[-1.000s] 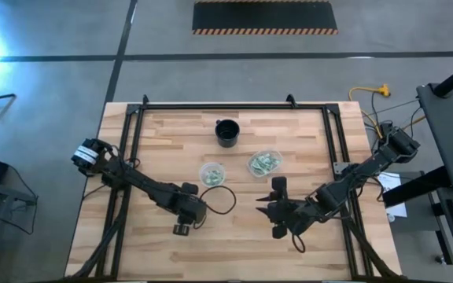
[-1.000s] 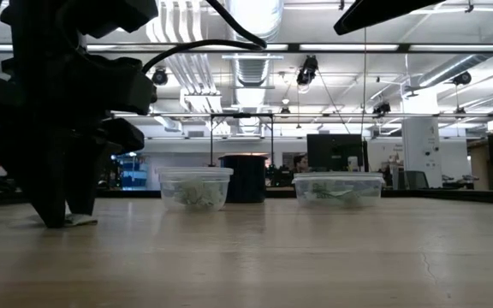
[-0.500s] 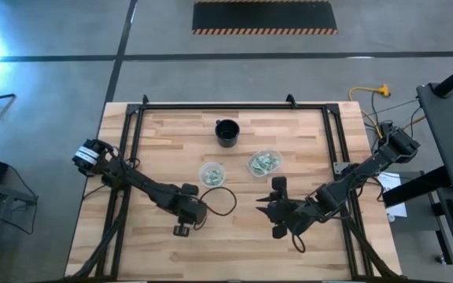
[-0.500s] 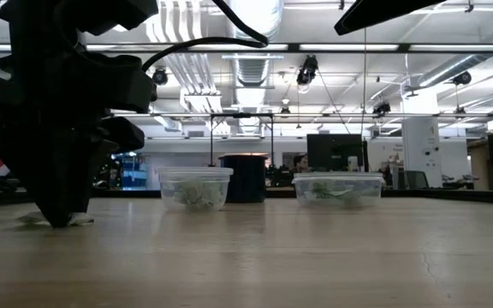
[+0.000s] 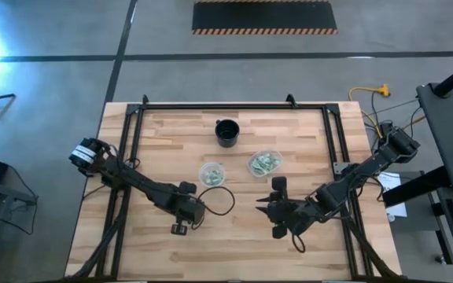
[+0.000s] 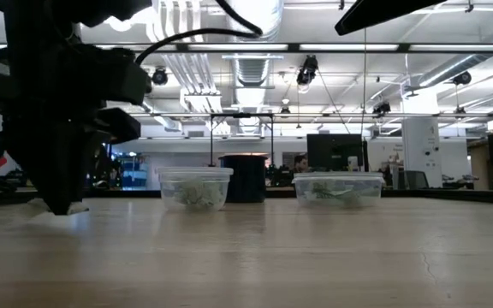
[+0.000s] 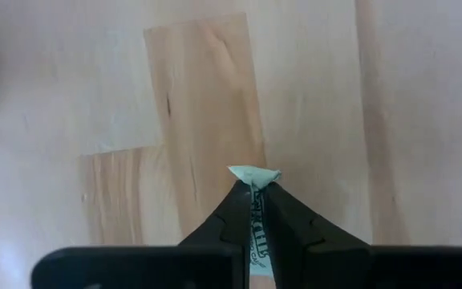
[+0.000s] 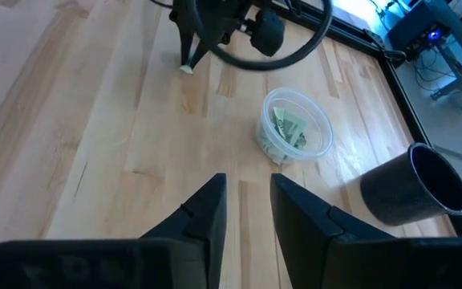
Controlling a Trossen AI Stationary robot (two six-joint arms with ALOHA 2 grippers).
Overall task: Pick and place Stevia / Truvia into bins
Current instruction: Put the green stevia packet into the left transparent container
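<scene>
We see the left end effector [image 7: 253, 186] clenched on a single Stevia packet [image 7: 254, 174], the white paper edge poking out just past the two fingertips, just above the surface of the wooden desk [image 5: 163, 141]. Taking the black cup [image 5: 226, 132] as our landmark, this end effector sits well toward the front of the desk from it and off to the left arm's side, beyond the smaller clear bin [image 5: 211, 174]. In the low view we find its dark fingers [image 6: 56, 201] pointed straight down, with the pale packet showing at their tips just above the desk. The smaller clear bin stands just in front of the black cup, slightly to the left-arm side, and holds a few green and white packets. The larger clear bin [image 5: 264, 163] stands in front of the black cup toward the right arm's side, also with green packets inside; the two bins are apart from each other and from the cup. The right end effector [image 8: 247, 205] hovers over bare desk, farther from the black cup than the larger bin, its fingers parted with a narrow gap and nothing between them.
</scene>
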